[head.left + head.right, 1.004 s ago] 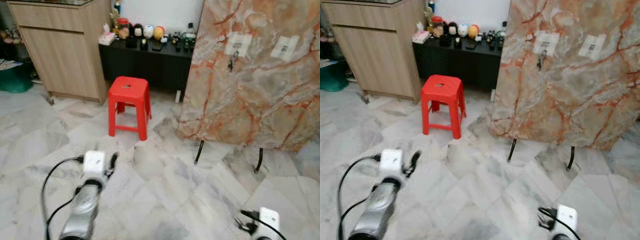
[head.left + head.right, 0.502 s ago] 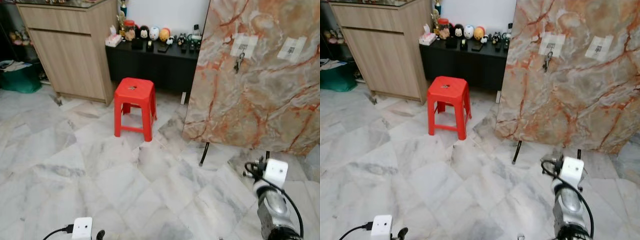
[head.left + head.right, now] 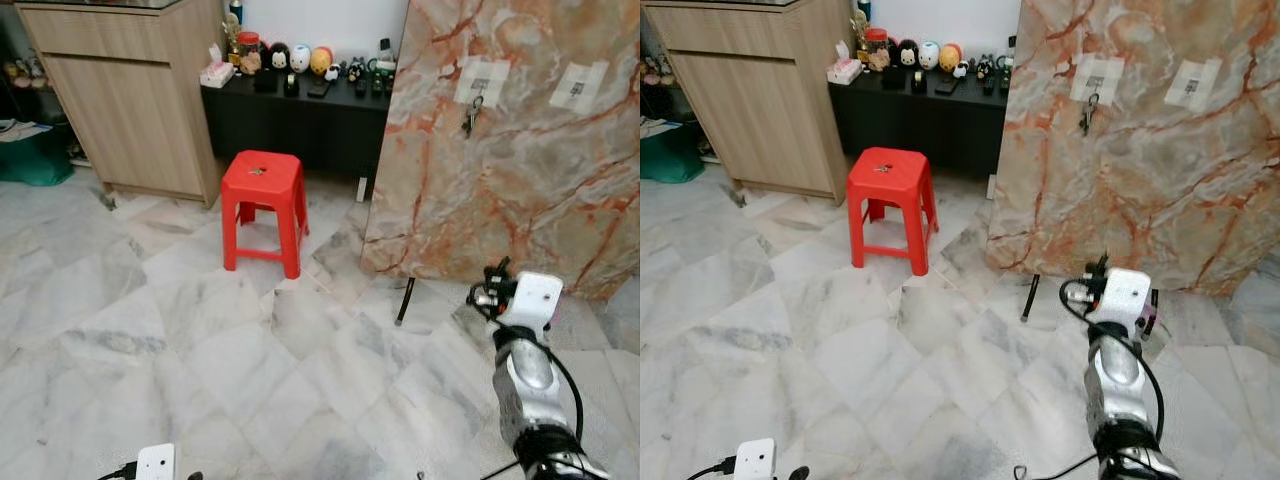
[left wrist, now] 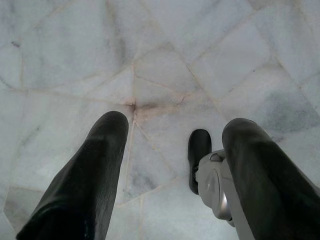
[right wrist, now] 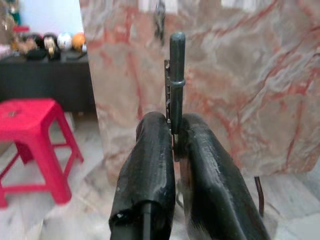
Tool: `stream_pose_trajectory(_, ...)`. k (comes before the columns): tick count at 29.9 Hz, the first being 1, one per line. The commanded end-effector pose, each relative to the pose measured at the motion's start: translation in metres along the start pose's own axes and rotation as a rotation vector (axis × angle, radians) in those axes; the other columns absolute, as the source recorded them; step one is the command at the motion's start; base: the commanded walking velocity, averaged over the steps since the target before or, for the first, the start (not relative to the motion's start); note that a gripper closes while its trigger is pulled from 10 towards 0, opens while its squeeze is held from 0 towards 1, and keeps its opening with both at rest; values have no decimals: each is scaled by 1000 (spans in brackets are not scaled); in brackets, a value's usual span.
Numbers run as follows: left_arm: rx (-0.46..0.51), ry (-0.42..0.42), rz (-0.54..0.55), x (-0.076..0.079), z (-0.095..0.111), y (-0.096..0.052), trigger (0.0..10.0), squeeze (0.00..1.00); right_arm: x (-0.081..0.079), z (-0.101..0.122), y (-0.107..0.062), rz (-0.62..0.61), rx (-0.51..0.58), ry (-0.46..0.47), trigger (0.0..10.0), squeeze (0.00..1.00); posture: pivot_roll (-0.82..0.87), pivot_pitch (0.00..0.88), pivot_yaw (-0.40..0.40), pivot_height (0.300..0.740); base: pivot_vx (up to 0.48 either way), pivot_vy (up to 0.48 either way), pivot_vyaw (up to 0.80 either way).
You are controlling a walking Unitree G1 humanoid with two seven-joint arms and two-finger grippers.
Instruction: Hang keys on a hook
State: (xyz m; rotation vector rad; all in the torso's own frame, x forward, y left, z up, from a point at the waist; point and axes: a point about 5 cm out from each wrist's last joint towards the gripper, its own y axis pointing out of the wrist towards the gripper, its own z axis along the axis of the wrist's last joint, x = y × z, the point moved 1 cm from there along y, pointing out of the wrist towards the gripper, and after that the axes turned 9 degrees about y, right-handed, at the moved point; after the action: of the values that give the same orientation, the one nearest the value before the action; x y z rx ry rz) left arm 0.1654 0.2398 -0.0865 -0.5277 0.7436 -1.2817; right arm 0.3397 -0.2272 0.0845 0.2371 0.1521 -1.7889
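Right wrist view looks along the right gripper, whose jaws are pressed together on a thin key that stands upright between the fingers, its dark head rising above the tips. Beyond the key stands a large marble-patterned board, and to one side are a red stool and a dark cabinet carrying small figurines.

From the head camera, the right arm is raised in front of the robot on its right, the wrist's white camera block near the foot of the board. The board leans upright on thin black legs on the pale marble floor. Two white paper labels are stuck near its top; a bunch of keys already hangs from a hook under the left label, while the right label has nothing hanging beneath it. The held key is well below both labels.

The left gripper hangs low with its jaws spread wide apart over the floor tiles, holding nothing; a robot foot shows between its fingers.

The stool stands left of the board, in front of the cabinet, with a wooden cupboard further left and a green bin beside it.
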Motion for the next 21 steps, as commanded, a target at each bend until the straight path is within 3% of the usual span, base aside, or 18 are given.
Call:
stream_pose_trajectory(1, -26, 9, -9, 1, -4, 0, 10000, 0, 0, 5, 1, -30, 37, 17, 10000, 0, -33, 0, -43, 740, 0, 0, 0)
stream_pose_trajectory(5, -30, 18, -17, 2, -3, 1, 10000, 0, -2, -3, -1, -85, -2, -5, 10000, 0, -43, 0, -35, 740, 0, 0, 0)
stream_pose_trajectory(9, -49, 29, -29, 3, -5, 0, 10000, 0, -17, -6, -4, -71, -3, -28, 10000, 0, -53, 0, -24, 740, 274, 0, 0)
stream_pose_trajectory(15, -94, 34, -18, -10, -18, -4, 10000, 0, -27, 0, -1, -54, 21, 3, 10000, 0, -51, 0, -27, 740, 286, 0, 0)
stream_pose_trajectory(21, -159, 14, -2, -24, -39, -13, 10000, 0, -34, 1, 1, -15, 17, -38, 10000, 0, -45, 0, -36, 740, 337, 0, 0)
